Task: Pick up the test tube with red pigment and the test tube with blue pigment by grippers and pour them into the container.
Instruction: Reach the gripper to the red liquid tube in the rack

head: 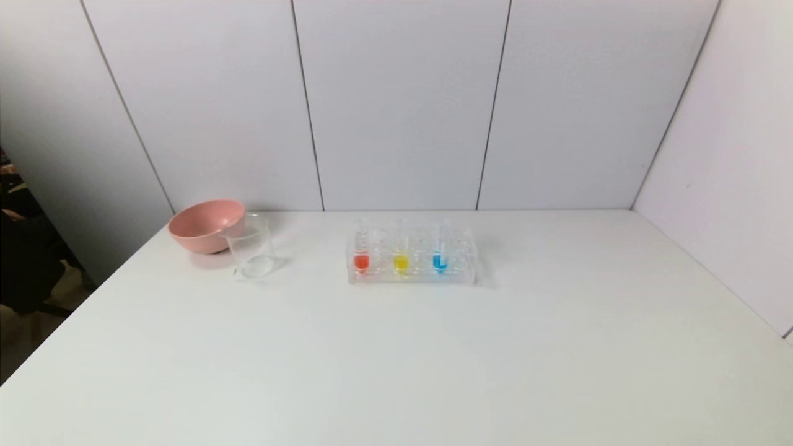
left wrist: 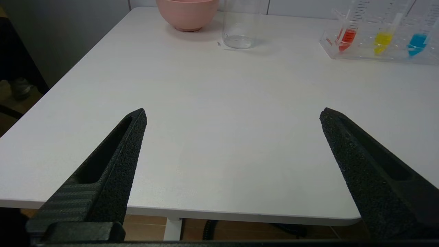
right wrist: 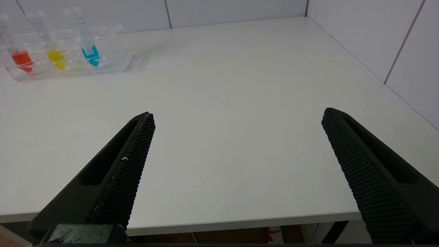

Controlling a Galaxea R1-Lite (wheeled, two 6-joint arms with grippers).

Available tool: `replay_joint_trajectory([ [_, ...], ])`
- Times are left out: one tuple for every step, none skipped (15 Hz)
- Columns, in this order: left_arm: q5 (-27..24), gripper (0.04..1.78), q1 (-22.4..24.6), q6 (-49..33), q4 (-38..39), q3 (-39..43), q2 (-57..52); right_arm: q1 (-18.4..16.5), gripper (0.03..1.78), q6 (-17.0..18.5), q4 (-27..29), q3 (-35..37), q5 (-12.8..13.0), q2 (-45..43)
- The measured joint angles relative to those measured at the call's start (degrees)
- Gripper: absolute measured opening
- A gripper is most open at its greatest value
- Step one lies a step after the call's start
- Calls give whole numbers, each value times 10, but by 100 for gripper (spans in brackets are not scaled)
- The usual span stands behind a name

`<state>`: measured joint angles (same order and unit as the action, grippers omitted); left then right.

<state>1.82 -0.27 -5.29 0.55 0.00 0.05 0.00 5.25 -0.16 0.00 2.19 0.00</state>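
Observation:
The test tube with red pigment [head: 361, 251] stands upright at the left end of a clear rack [head: 411, 276] on the white table. The test tube with blue pigment [head: 440, 251] stands at the right, a yellow tube [head: 401, 253] between them. The container [head: 253, 246], a clear glass beaker, stands left of the rack and looks empty. Neither arm shows in the head view. My left gripper [left wrist: 233, 115] is open and empty above the table's near edge, with the red tube [left wrist: 348, 31] and the beaker [left wrist: 240, 27] far ahead. My right gripper [right wrist: 238, 115] is open and empty, the blue tube [right wrist: 88, 44] far ahead.
A round pink bowl [head: 206, 225] sits behind and left of the beaker, touching or nearly touching it. White wall panels close the table at the back and right. The table's left edge [head: 93, 291] drops to the floor.

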Motion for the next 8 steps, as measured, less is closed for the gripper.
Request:
replay_joint_trajectory([
  [0,176,0,0,0,0,0,0,177,0,0,0,0,0],
  [0,176,0,1,-1,0,0,0,177,0,0,0,0,0],
  [0,176,0,1,-1,0,0,0,177,0,0,0,0,0],
  [0,176,0,2,0,0,0,0,177,0,0,0,0,0],
  [0,176,0,2,-1,0,0,0,177,0,0,0,0,0],
  [0,176,0,3,0,0,0,0,177,0,0,0,0,0],
  [0,176,0,3,0,0,0,0,177,0,0,0,0,0],
  [0,176,0,4,-1,0,0,0,177,0,0,0,0,0],
])
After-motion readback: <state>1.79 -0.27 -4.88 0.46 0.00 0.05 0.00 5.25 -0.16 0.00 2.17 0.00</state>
